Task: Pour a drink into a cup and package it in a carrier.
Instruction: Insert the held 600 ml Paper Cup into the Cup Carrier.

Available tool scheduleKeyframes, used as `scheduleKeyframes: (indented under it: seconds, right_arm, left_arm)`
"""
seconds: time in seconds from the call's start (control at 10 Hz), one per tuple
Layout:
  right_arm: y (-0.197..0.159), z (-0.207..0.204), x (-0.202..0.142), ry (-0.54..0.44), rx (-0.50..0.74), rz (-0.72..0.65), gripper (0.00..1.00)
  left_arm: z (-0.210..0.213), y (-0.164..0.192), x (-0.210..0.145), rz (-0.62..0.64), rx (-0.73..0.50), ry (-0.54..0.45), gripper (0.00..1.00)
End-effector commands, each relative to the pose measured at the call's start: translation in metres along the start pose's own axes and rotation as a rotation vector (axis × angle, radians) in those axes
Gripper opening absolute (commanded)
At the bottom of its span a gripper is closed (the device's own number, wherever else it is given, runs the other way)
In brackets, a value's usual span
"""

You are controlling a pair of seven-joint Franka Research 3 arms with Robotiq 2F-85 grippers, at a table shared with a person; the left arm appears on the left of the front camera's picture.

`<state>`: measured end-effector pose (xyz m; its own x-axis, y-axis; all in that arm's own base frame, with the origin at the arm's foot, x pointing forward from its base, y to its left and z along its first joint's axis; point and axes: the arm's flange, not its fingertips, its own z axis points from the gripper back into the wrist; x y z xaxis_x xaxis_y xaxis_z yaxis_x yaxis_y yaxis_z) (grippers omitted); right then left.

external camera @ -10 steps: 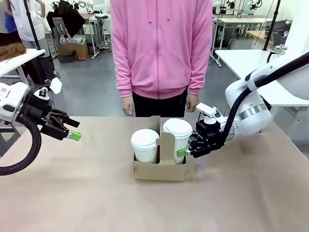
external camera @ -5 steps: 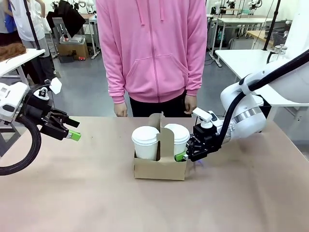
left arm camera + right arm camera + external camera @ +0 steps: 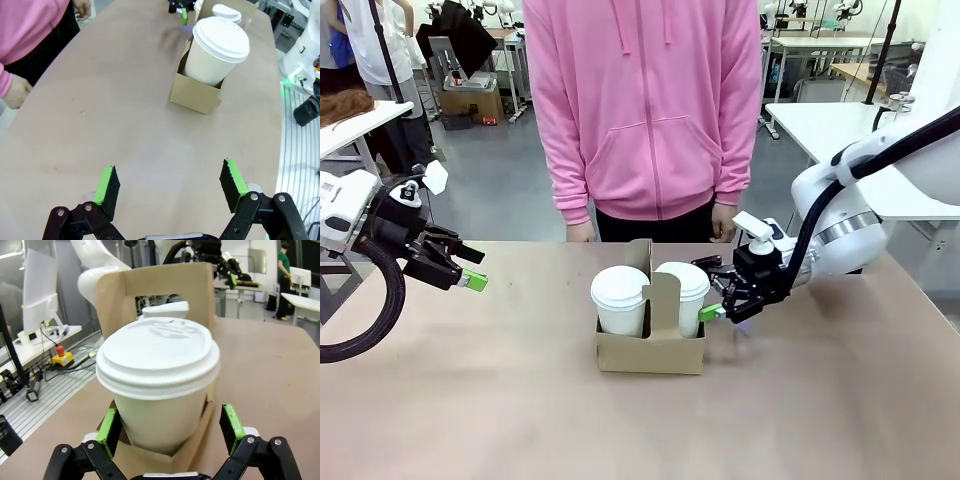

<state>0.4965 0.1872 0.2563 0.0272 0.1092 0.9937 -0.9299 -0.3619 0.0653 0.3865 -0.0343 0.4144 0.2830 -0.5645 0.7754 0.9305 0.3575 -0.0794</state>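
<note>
A brown cardboard carrier stands mid-table with two lidded white cups in it, one cup on the left and one cup on the right of its handle panel. My right gripper is open just right of the right cup, its pads flanking the cup without touching. My left gripper hovers open and empty at the far left; its wrist view shows the carrier and nearer cup ahead of it. The drink is hidden under the lids.
A person in a pink hoodie stands at the far edge, hands low by the table rim. Bare tan tabletop surrounds the carrier. Other tables and gear stand in the background.
My right gripper has opened off the right cup and drawn back slightly to the right. The cup stays seated in the carrier. My left arm has not moved.
</note>
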Motion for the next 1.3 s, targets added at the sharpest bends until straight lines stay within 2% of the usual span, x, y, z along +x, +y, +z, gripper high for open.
scheduleKeyframes:
  seconds: [0.0,0.3,0.5,0.7,0.9,1.2]
  right_arm:
    - [0.005,0.027,0.016,0.013,-0.021,0.017,1.00]
    - [0.028,0.109,0.050,0.057,-0.238,-0.036,1.00]
    - [0.061,0.167,0.070,0.117,-0.399,-0.237,1.00]
    - [0.104,0.210,0.073,0.204,-0.581,-0.450,1.00]
    - [0.133,0.232,0.069,0.261,-0.692,-0.522,1.00]
    - [0.144,0.236,0.059,0.231,-0.729,-0.496,1.00]
  left_arm:
    - [0.000,0.000,0.000,-0.006,-0.003,-0.011,1.00]
    - [0.000,0.000,0.000,-0.006,-0.003,-0.011,1.00]
    - [0.000,0.000,0.000,-0.006,-0.003,-0.011,1.00]
    - [0.000,0.000,0.000,-0.006,-0.003,-0.011,1.00]
    - [0.000,0.000,0.000,-0.006,-0.003,-0.011,1.00]
    - [0.000,0.000,0.000,-0.006,-0.003,-0.011,1.00]
